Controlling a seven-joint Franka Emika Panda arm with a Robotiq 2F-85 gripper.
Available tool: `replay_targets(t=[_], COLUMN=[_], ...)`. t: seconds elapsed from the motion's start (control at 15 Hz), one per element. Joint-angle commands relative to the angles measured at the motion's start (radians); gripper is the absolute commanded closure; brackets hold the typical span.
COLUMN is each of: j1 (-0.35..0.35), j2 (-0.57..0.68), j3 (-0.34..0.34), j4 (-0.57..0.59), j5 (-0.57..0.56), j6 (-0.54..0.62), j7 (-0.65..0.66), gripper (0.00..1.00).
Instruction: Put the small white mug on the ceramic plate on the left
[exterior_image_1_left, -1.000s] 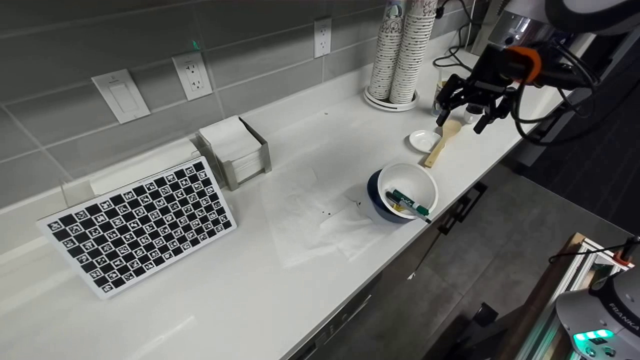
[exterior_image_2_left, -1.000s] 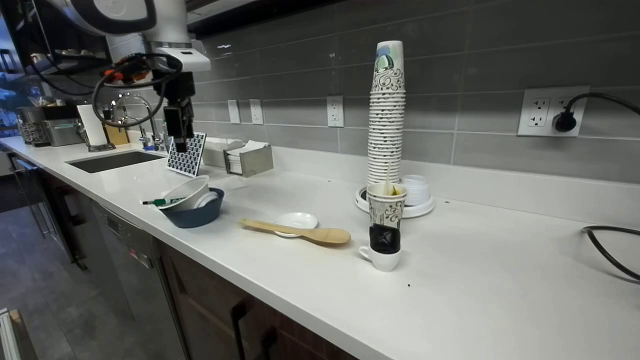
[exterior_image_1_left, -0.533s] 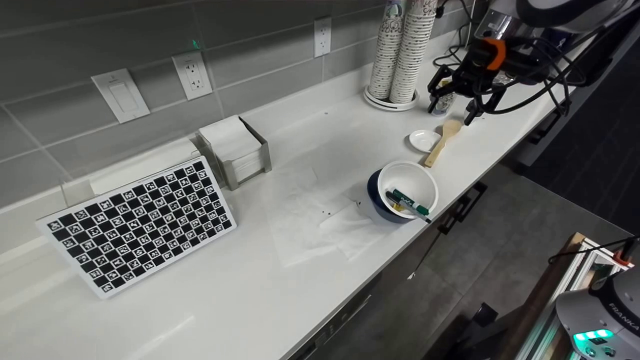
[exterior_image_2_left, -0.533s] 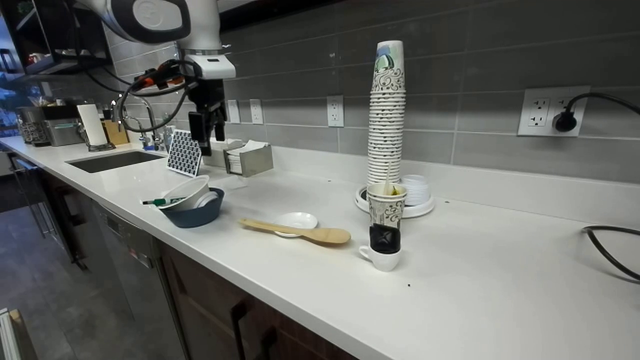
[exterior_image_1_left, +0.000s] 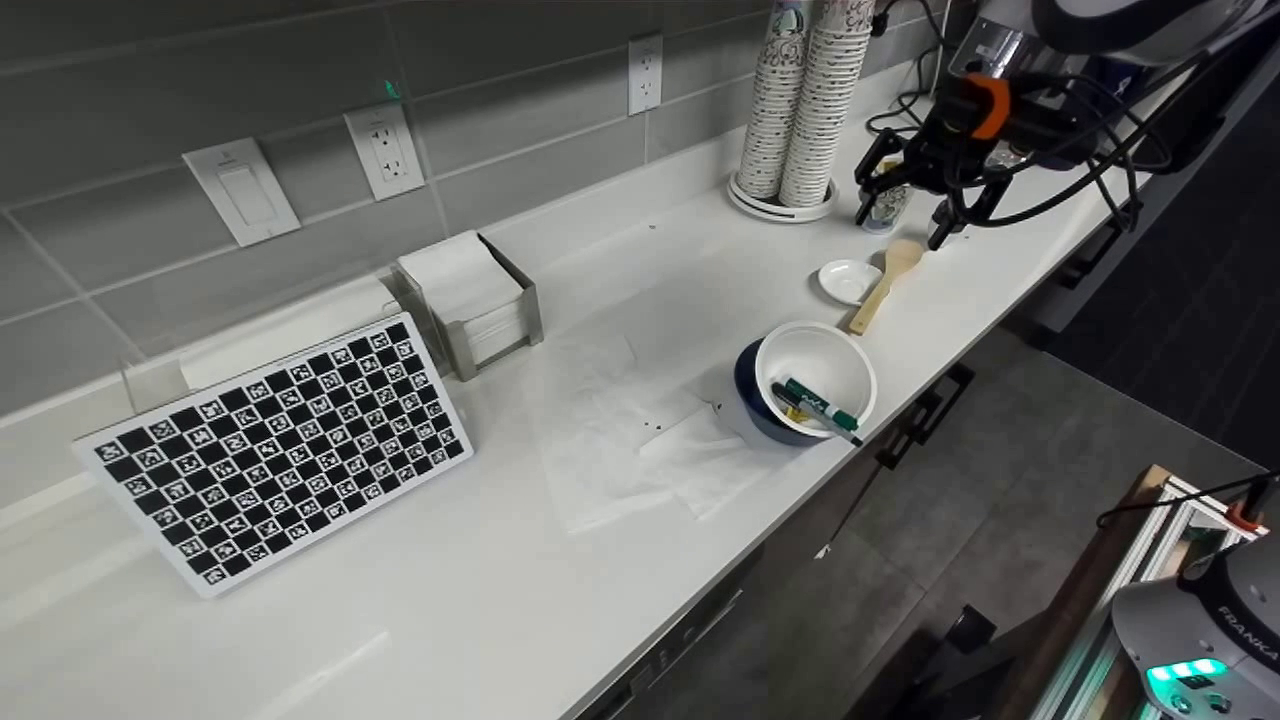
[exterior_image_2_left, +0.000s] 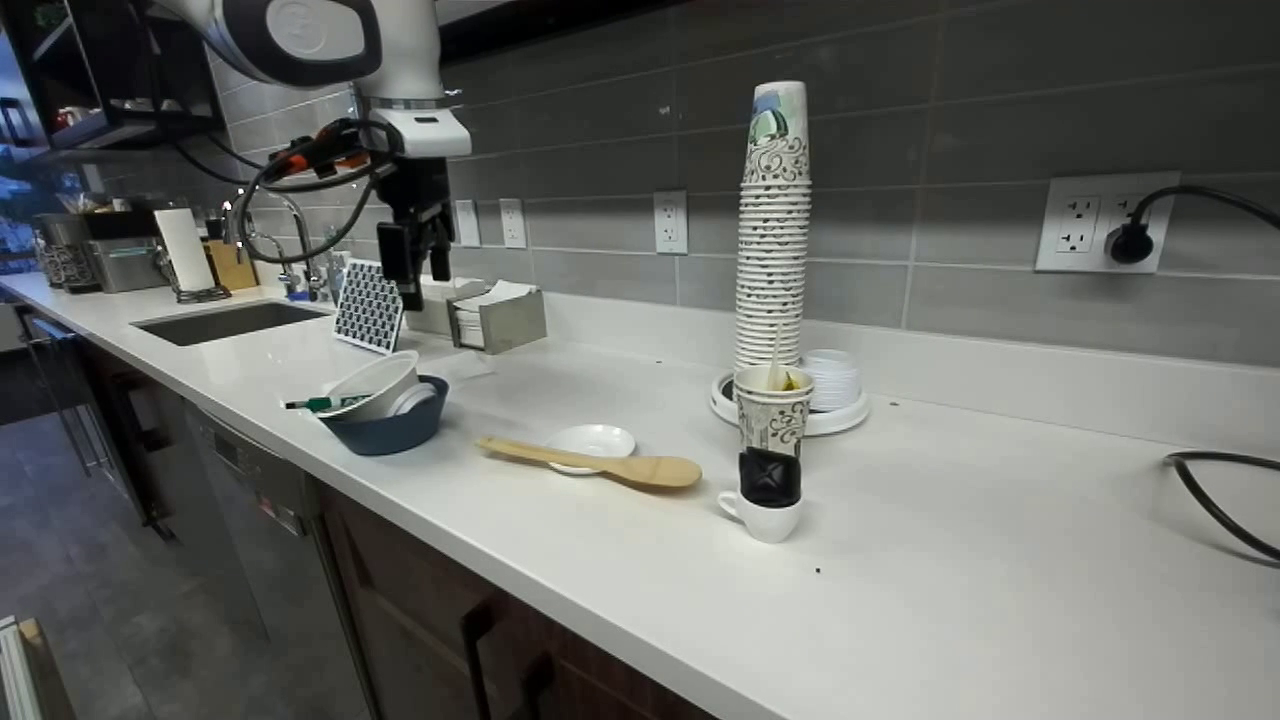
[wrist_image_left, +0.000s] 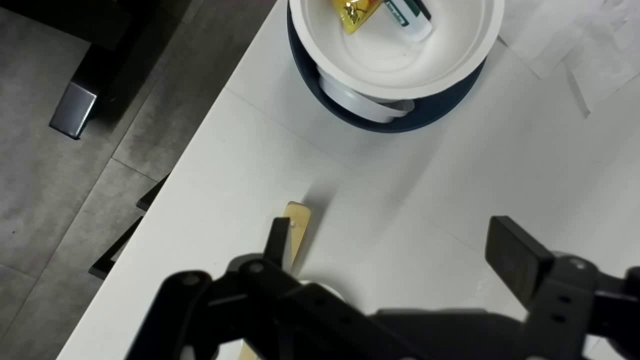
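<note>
Jaws of the black two-fingered gripper (wrist_image_left: 395, 245) stand wide apart, raised above the glossy white tabletop (exterior_image_2_left: 950, 600) and clear of the objects on it. Small plain white mug (exterior_image_2_left: 767, 522): a rounded cup tapering to a narrow foot, upright on the tabletop in an exterior view, its loop handle at 10 o'clock. At its mouth rises a black faceted object (exterior_image_2_left: 770, 478) with creases forming an X. From the mug, a small round white plate (exterior_image_2_left: 598, 438) lies toward 10 o'clock, overlapped along its nearer side by a pale wooden spoon (exterior_image_2_left: 650, 470); a scroll-patterned paper cup (exterior_image_2_left: 773, 415) stands at 12 o'clock, behind the mug. Writing: the capitals FRANKA are legible on a pale grey robot housing (exterior_image_1_left: 1150, 612) at 4 o'clock in an exterior view. Lettering on a green-and-white marker (exterior_image_1_left: 822, 404) lying in a round white bowl (wrist_image_left: 450, 55) is too small to read with certainty; that bowl rests tilted in a dark blue bowl (exterior_image_2_left: 385, 436).
</note>
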Motion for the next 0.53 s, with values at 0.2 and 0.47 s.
replay_targets(t=[0.2,0.47], j1=[-0.066,-0.117], j2=[0.105,0.283], j3=[-0.056,-0.140], j4=[0.009,0.071], j5=[-0.288,-0.501], j6=[0.147,0.210], j7=[0.194,0.362], gripper=[0.00,0.00])
